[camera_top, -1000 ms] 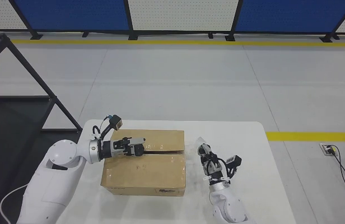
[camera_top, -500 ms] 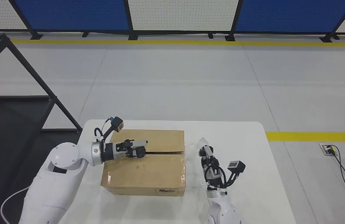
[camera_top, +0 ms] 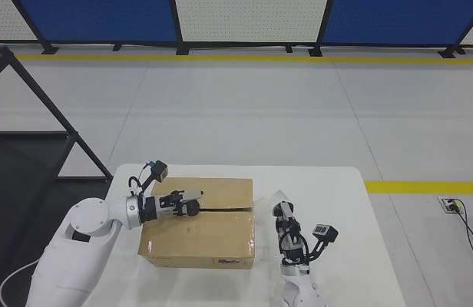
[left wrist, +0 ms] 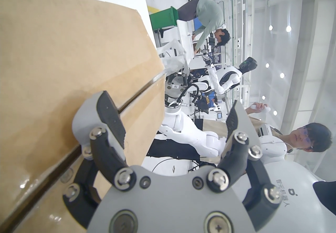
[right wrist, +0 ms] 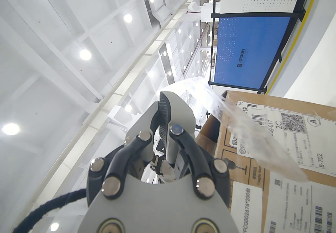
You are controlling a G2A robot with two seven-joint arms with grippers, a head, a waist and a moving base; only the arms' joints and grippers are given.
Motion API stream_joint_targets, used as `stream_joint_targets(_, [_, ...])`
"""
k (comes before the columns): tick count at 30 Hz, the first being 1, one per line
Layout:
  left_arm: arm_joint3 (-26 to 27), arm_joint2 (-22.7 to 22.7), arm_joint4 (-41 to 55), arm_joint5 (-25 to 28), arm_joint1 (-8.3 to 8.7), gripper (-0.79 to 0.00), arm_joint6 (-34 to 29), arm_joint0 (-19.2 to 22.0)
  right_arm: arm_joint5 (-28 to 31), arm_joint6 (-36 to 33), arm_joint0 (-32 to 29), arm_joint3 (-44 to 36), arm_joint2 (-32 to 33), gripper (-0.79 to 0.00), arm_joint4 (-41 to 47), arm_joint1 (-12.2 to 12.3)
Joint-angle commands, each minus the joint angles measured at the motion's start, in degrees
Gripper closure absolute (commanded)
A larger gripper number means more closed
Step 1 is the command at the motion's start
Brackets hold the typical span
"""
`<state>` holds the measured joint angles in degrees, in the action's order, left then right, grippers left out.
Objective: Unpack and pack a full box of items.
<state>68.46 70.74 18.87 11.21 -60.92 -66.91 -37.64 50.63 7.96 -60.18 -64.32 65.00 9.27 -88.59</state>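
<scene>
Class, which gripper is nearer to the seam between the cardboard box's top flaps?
Left. The left gripper is right above the seam, over the cardboard box; the right gripper is off the box's end, beyond the seam.

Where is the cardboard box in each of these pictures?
Top view: the cardboard box sits on the white table, between the two arms.
Left wrist view: its top flaps lie beside the left gripper.
Right wrist view: its labelled side stands beside the right gripper.
Shared landmark: the clear plastic film at the box's edge.
</scene>
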Motion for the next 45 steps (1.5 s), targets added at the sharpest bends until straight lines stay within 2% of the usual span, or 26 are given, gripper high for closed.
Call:
stream_joint_targets(1, [0.14,0.23,0.19,0.07,0.09,-0.785,0.28,-0.25,0.0,0.0,0.0,0.0,0.0,0.0,0.0,0.0])
stream_joint_targets(10, [0.88,0.67,0.63,0.17,0.4,-0.785,0.86,-1.06,-1.18,-0.2,-0.83,-1.99,0.52,0.0,-0.81,0.06])
stream_joint_targets(13, [0.95,0.78,0.76,0.19,0.5,-0.785,0.91,-1.24,-1.67,1.56,-1.47,-3.58,0.71,0.0,-5.04,-0.09])
stream_joint_targets(20, [1.41,0.94,0.93,0.5,0.72,-0.785,1.05,-1.84,-4.0,10.28,-2.17,-5.82,-0.25,0.0,-17.67,-1.14])
stream_joint_targets(22, [1.56,0.97,0.86,0.62,0.79,-0.785,1.02,-1.98,-4.55,11.96,-2.3,-6.13,-0.65,-0.206,-20.24,-1.41])
stream_joint_targets(23, [1.59,1.01,0.9,0.66,0.81,-0.785,1.16,-2.07,-4.78,12.44,-2.33,-6.19,-0.84,-0.219,-21.11,-1.52])
stream_joint_targets(25, [1.74,1.03,0.97,0.73,0.86,-0.785,1.23,-2.24,-4.97,13.02,-2.31,-6.25,-1.05,-0.126,-22.24,-1.7])
stream_joint_targets(26, [1.81,1.05,1.06,0.78,0.89,-0.785,1.24,-2.31,-4.94,13.12,-2.28,-6.28,-1.15,0.0,-22.68,-1.78])
stream_joint_targets(45, [2.3,1.31,1.87,1.59,1.33,-0.785,1.35,-3.09,-10.46,19.57,-1.3,-7.34,-3.43,0.0,-37.21,-3.36])
